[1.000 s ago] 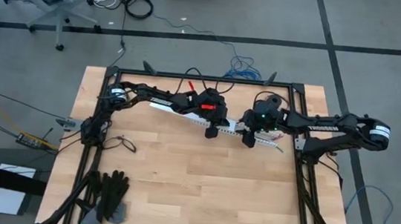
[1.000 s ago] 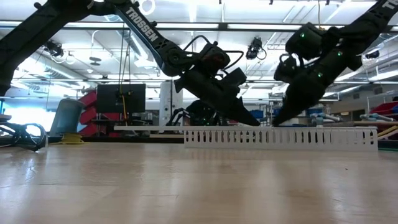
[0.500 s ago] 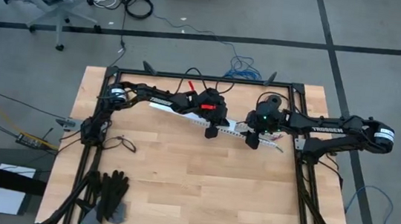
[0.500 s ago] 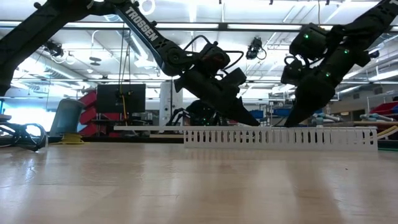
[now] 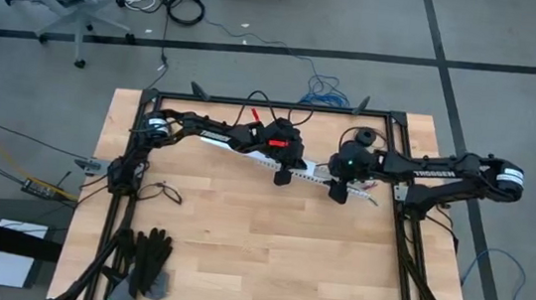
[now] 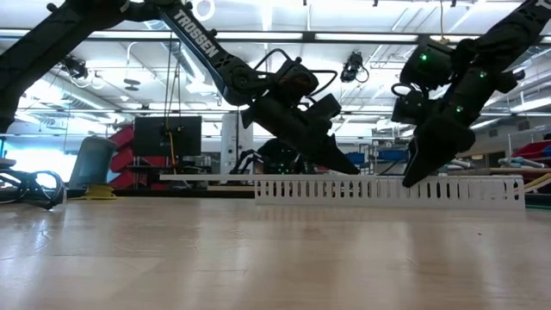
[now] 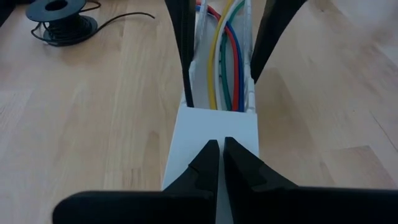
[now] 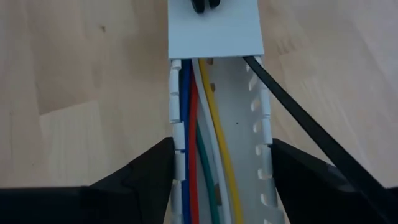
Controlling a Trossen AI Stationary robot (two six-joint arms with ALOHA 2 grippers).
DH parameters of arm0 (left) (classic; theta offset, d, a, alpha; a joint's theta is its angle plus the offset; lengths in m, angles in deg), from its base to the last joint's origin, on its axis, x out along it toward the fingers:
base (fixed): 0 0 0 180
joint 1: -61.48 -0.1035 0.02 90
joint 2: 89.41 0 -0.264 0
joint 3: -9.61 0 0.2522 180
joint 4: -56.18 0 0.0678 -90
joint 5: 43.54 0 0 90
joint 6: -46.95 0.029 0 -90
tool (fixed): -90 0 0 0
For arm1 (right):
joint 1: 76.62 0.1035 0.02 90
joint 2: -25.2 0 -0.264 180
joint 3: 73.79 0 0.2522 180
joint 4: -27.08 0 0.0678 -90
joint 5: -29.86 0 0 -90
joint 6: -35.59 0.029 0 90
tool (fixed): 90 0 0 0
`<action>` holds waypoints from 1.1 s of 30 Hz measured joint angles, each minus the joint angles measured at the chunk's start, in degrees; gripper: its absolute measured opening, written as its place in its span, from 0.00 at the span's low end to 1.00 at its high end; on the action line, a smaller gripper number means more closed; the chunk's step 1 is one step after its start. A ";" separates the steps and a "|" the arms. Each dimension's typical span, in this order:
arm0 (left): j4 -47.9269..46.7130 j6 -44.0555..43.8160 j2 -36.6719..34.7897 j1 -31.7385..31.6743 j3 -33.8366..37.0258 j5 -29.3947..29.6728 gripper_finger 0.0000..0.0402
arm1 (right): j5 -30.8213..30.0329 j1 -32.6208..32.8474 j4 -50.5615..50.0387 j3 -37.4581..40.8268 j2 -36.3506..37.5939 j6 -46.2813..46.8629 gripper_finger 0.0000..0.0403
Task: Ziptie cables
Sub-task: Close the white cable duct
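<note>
Near the front edge of the table [image 5: 267,250] lies a dark glove [image 5: 149,257]. It is well apart from the work. A little farther back on the left side lies a pair of black-framed glasses [image 5: 166,193].

Farther back, past the middle of the table, lies a long white channel [image 6: 387,189] with slots in its sides. It runs across the table from left to right, a bit slanted. The cables [image 8: 199,124] lie inside it: blue, red, green, white and yellow. They run the same way as the channel, side by side. A flat white lid [image 7: 214,140] covers the channel on the left part. The cables show only in the open part, on the right.

The left tool [image 7: 219,165] is closed tight, with nothing between its 2 tips. It rests on top of the white lid, at the lid's end.

The right tool [image 8: 217,180] is open. One finger [image 8: 140,171] is on each side of the channel, so the channel and the cables sit between them. It grips nothing yet. A thin black strip [image 8: 298,118], maybe the ziptie, slants over one wall of the channel close by.

The right tool is the nearer one to the bare cables. I think it must come down across them, not along them, to gather them.

At the far edge, blue cord [image 5: 326,91] lies on the floor.
</note>
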 joint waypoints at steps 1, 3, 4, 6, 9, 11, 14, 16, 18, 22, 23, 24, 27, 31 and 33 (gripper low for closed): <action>0.26 0.00 0.00 0.00 0.01 0.02 0.00 | -0.14 0.11 0.28 0.00 -0.70 0.02 0.57; 0.90 0.00 0.05 0.13 0.08 0.00 0.00 | -0.12 0.13 1.49 0.00 -2.33 -0.19 0.54; 1.11 0.02 0.07 0.26 0.09 0.06 0.00 | -0.09 0.13 2.35 -0.03 -3.10 -0.34 0.52; 1.27 0.24 0.09 0.44 0.11 0.50 0.00 | 0.22 0.11 4.12 -0.07 -4.35 -0.40 0.49; 1.52 0.28 0.09 0.66 0.11 0.61 0.00 | 0.73 0.09 6.32 -0.02 -4.78 -0.37 0.47; 1.78 0.31 0.10 0.72 0.11 0.60 0.00 | 0.84 0.11 7.72 0.02 -4.80 -0.44 0.47; 2.23 0.31 0.11 0.75 0.11 0.49 0.00 | 1.09 0.09 9.16 0.09 -4.87 -0.48 0.47; 2.63 0.28 0.15 0.81 0.11 0.42 0.00 | 1.23 0.11 9.96 0.09 -4.93 -0.48 0.48; 2.84 0.28 0.17 0.85 0.11 0.42 0.00 | 1.33 0.11 10.44 0.11 -4.95 -0.46 0.48; 2.78 0.26 0.17 0.85 0.11 0.17 0.00 | 1.55 0.11 12.81 0.26 -5.11 -0.44 0.48; 2.62 0.26 0.17 0.85 0.11 0.21 0.00 | 1.60 0.11 13.52 0.31 -5.18 -0.44 0.48; 2.40 0.26 0.17 0.85 0.11 0.51 0.00 | 1.61 0.12 13.96 0.33 -5.22 -0.42 0.49; 1.37 0.24 0.09 0.87 -0.04 1.01 0.00 | 1.64 0.13 13.20 -0.20 -4.95 0.01 0.50; 0.69 0.22 -0.11 0.87 -0.13 1.02 0.00 | 1.64 0.13 10.12 -1.87 -4.38 0.11 0.53; 0.77 0.22 -0.11 0.87 -0.11 1.01 0.00 | 1.64 0.13 8.62 -2.83 -4.38 0.72 0.54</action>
